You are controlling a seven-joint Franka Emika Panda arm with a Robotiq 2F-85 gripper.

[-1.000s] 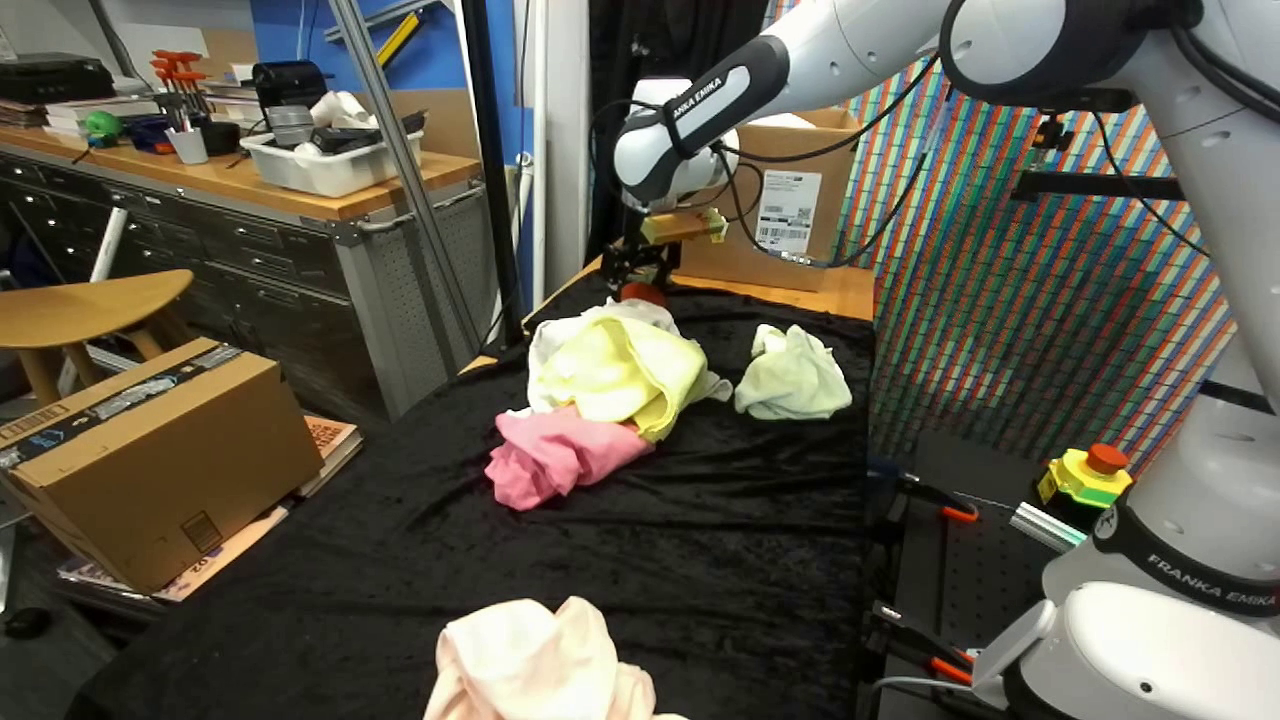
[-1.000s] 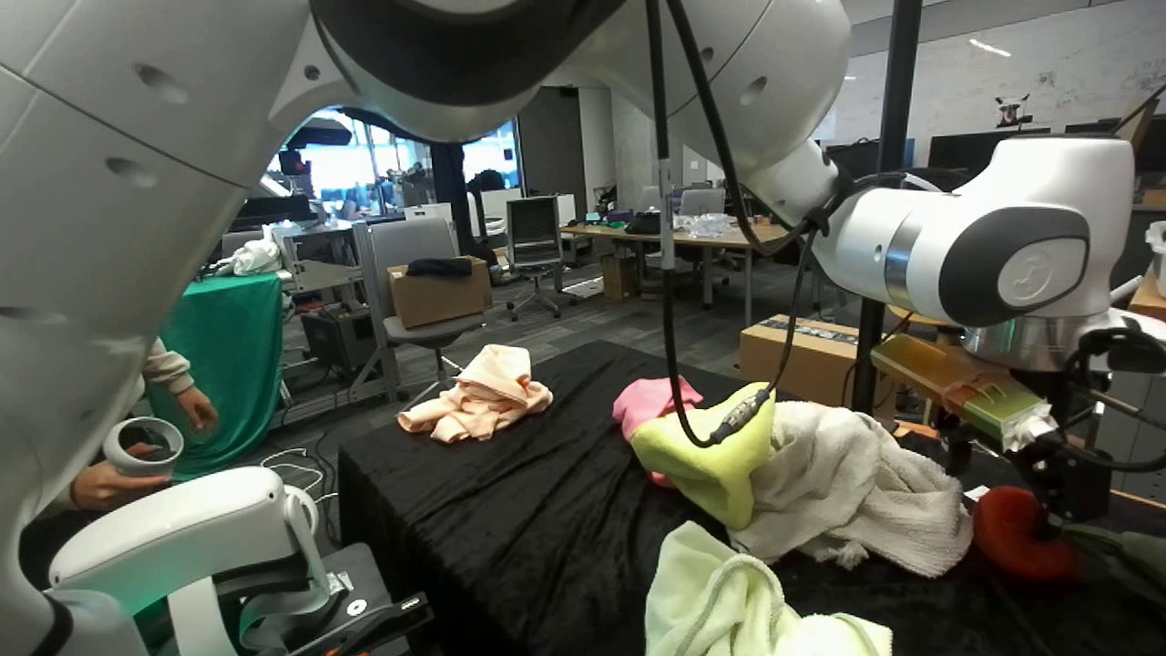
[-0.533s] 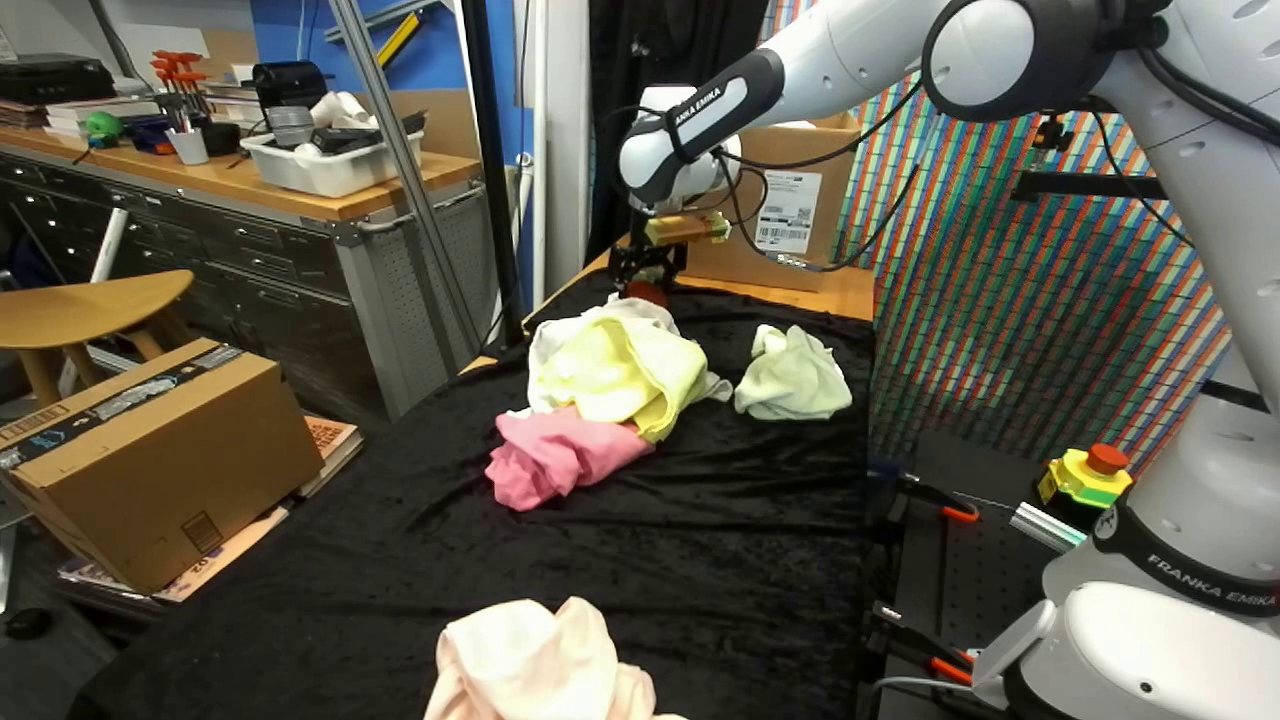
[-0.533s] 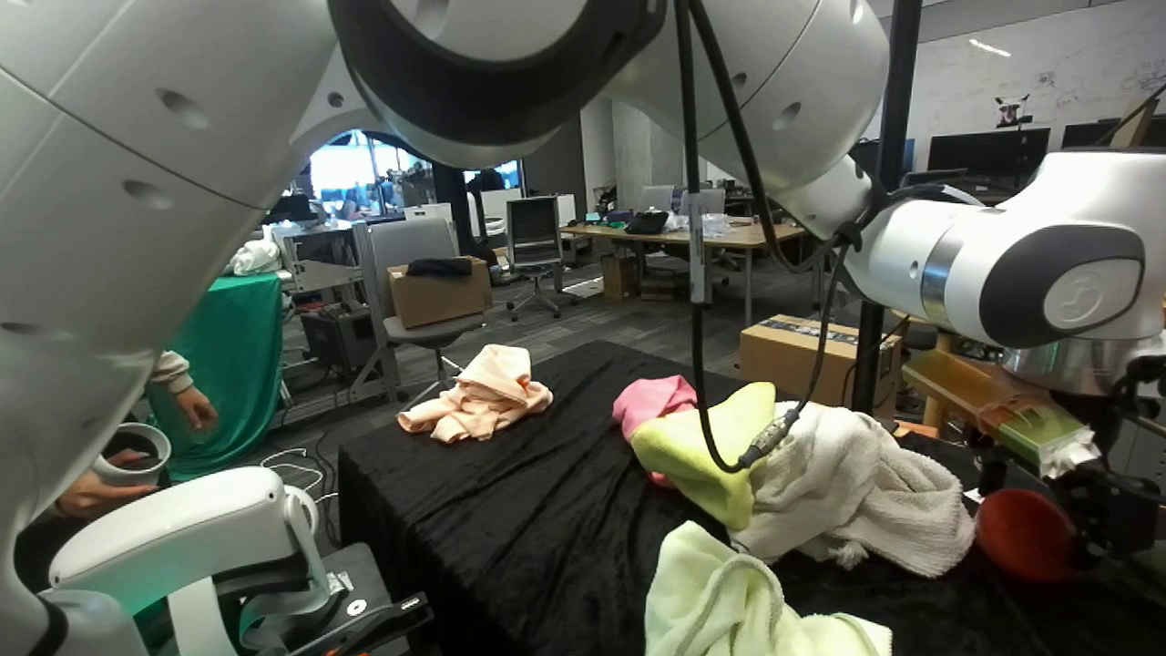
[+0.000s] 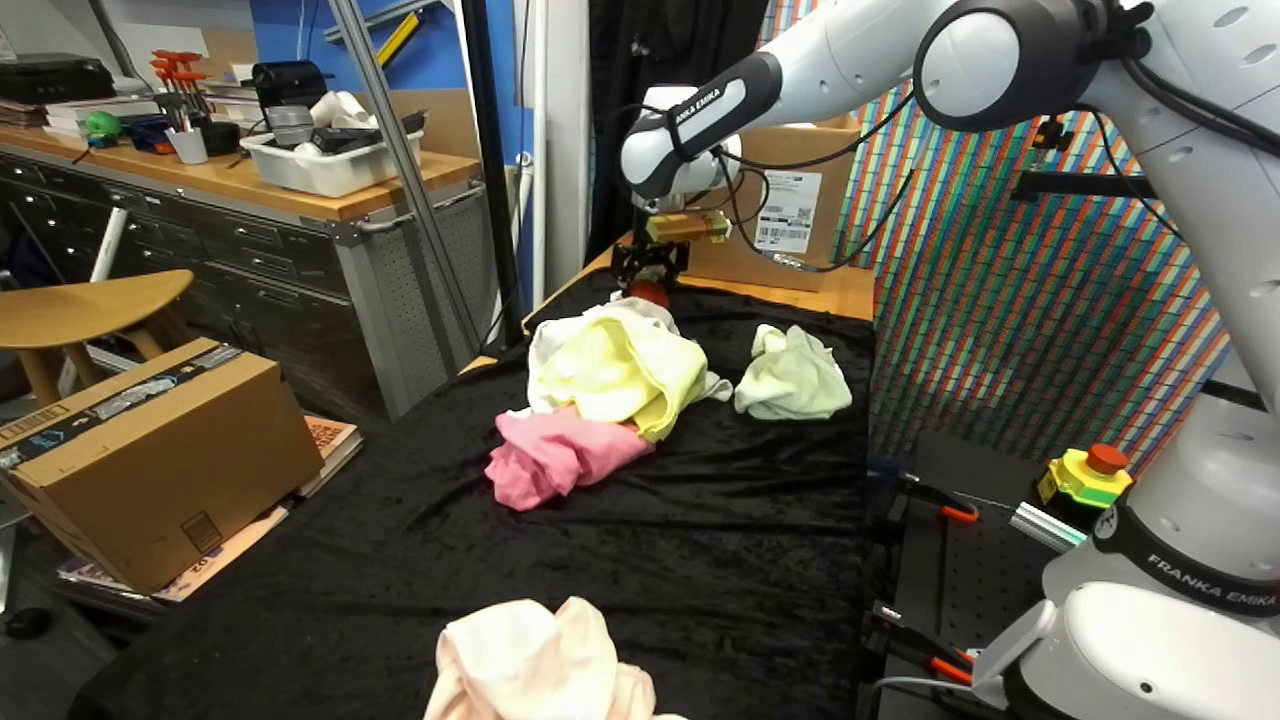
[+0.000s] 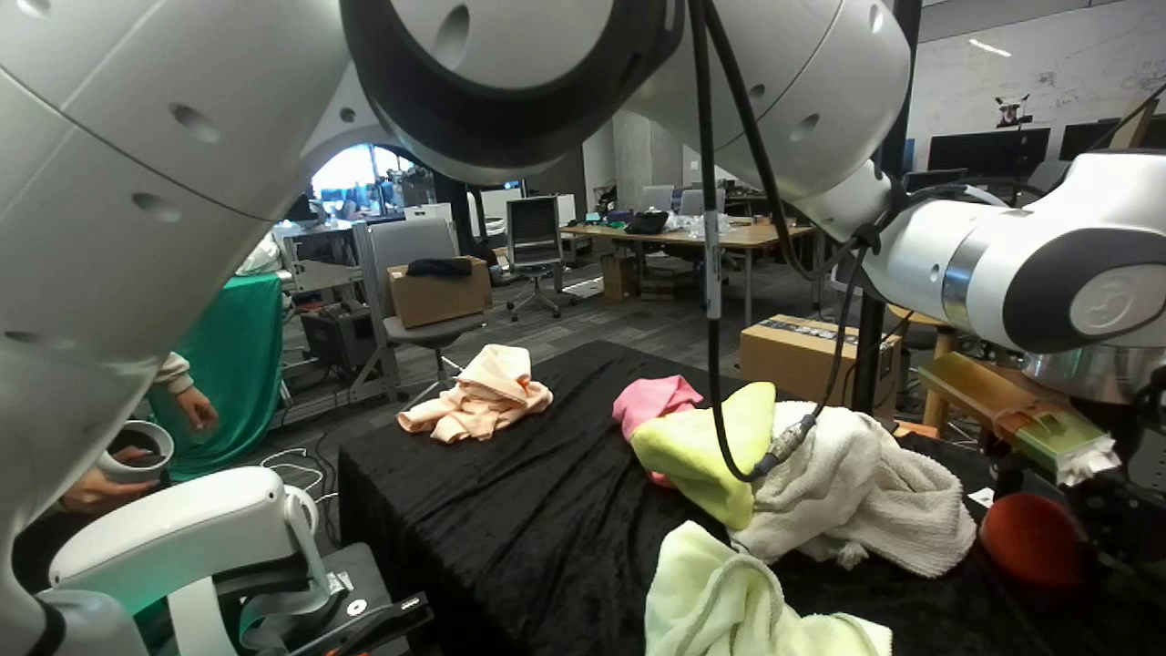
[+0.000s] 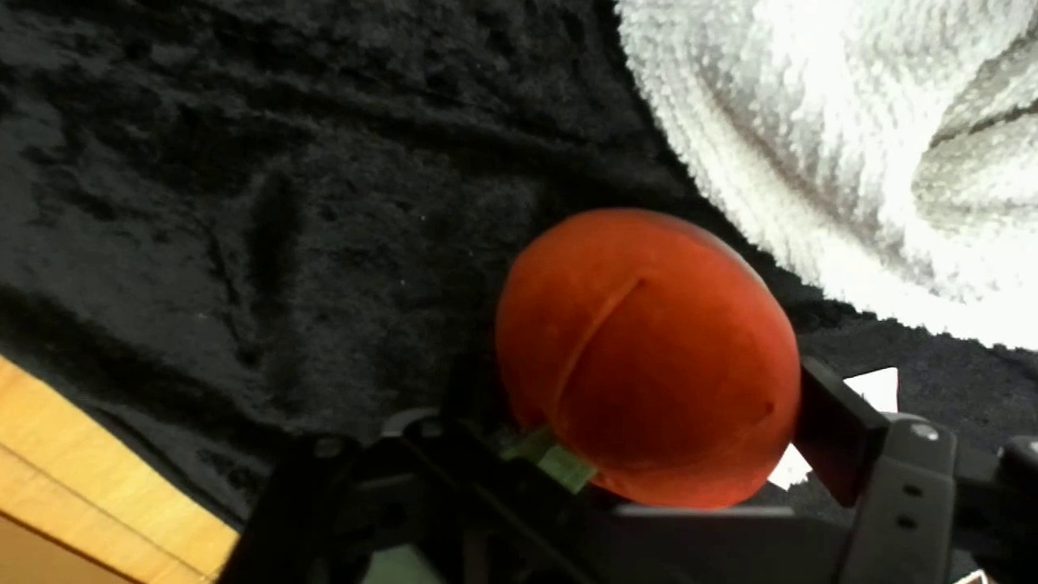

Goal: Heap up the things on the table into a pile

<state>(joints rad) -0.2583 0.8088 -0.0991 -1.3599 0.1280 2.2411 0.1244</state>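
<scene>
My gripper (image 7: 653, 405) stands open over the far end of the black table (image 5: 700, 560). A red-orange ball (image 7: 641, 349) fills the space between its fingers; the right pad (image 7: 839, 430) looks in contact with it, while the left side is too dark to judge. A green piece (image 7: 568, 469) shows at the ball's lower edge. Beside the ball lies the pile (image 5: 630, 350): a white cloth (image 6: 847, 483), a yellow cloth (image 6: 710, 446) and a pink cloth (image 6: 656, 396). Apart from these are a pale green-yellow cloth (image 5: 795, 375) and a pale pink cloth (image 5: 540, 660).
Small white bits (image 7: 880, 389) lie near the right finger. Behind the gripper stands a cardboard box (image 5: 790, 200) on a wooden surface (image 5: 850, 290). A black cable (image 6: 715, 301) hangs from the arm in front of the pile. A person's hand (image 6: 109, 487) holds a grey controller ring.
The gripper has moved slightly lower and, in the second exterior view, to the right around the ball. The ball has shifted a little the same way. The cloths have stayed put.
</scene>
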